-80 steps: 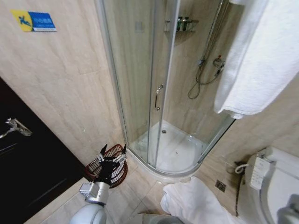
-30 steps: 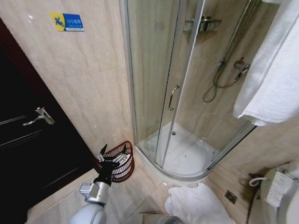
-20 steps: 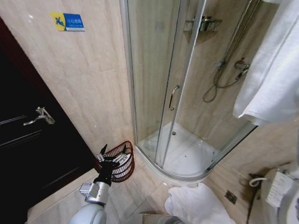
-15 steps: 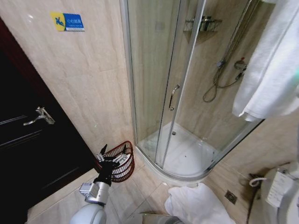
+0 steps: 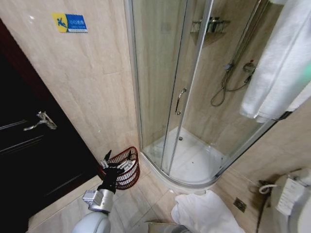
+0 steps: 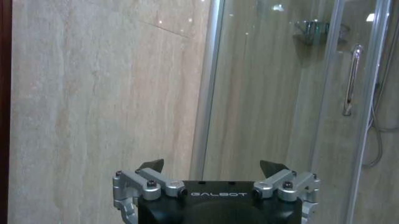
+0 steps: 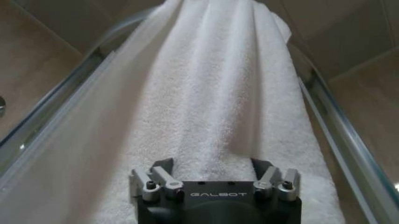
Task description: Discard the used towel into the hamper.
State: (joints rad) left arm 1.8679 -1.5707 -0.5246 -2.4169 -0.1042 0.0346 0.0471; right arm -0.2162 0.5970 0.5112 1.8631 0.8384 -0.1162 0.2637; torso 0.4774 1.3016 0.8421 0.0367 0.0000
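A white towel (image 5: 279,63) hangs over the shower screen's top rail at the upper right. In the right wrist view my right gripper (image 7: 212,163) is open and close up against the towel (image 7: 218,93), which runs on between its spread fingers. The hamper (image 5: 132,174), a small round reddish-brown wire basket, stands on the floor against the wall beside the shower. My left gripper (image 5: 116,162) is open and held low in front of the hamper; in the left wrist view the left gripper (image 6: 212,165) faces the tiled wall with nothing between its fingers.
A curved glass shower enclosure (image 5: 180,97) fills the middle, with a raised white tray (image 5: 194,160). A dark door (image 5: 29,141) is at the left. Another white cloth (image 5: 204,213) lies on the floor near a toilet (image 5: 291,199) at the right.
The camera turned early on, then held still. The hanging towel's lower edge has since lifted and drawn in at the right, baring a dark rail. The left arm has not moved.
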